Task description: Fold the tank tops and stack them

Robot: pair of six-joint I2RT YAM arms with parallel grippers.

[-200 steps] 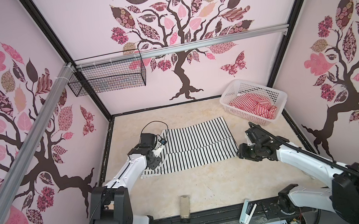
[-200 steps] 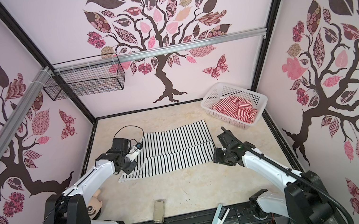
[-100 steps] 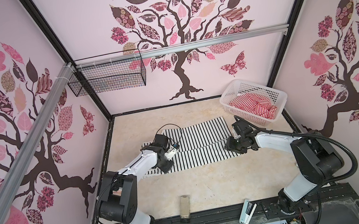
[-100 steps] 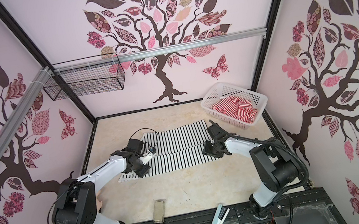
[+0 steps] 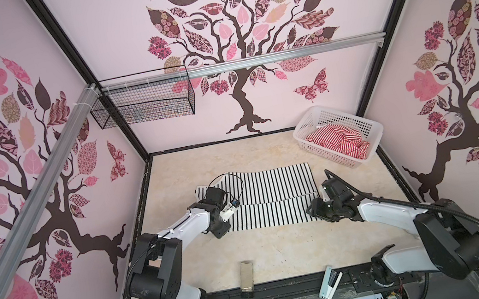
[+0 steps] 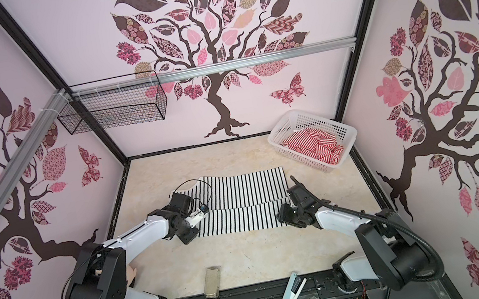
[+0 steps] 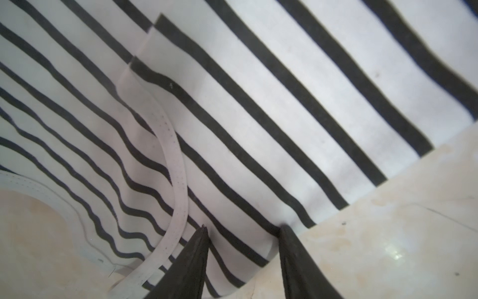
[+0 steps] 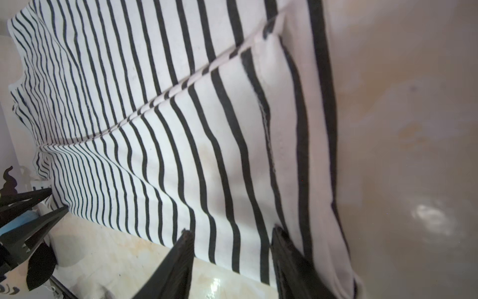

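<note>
The black-and-white tank top (image 5: pixel 272 191) (image 6: pixel 243 196) lies flat on the table, its near strip folded over along a seam. My left gripper (image 5: pixel 220 232) (image 7: pixel 243 230) is at its near-left corner, open, fingertips (image 7: pixel 203 234) resting on the cloth by the white armhole trim (image 7: pixel 178 165). My right gripper (image 5: pixel 311 210) (image 8: pixel 230 233) is at the near-right corner, open, with striped cloth (image 8: pixel 155 129) lying between its tips. The red-and-white tank top (image 5: pixel 336 141) (image 6: pixel 314 145) sits crumpled in the white basket (image 5: pixel 328 153) at the back right.
A black wire basket (image 5: pixel 143 102) hangs on the rail at the back left. By the front edge lie a small metallic block (image 5: pixel 246 277) and a white clip-like object (image 5: pixel 330 284). The left arm's gripper (image 8: pixel 25 227) shows in the right wrist view.
The left gripper has come from the tank top's left side down to its near-left corner. The right gripper has shifted a little left onto the near-right corner. The tank top has shifted a little toward the front and to the right.
</note>
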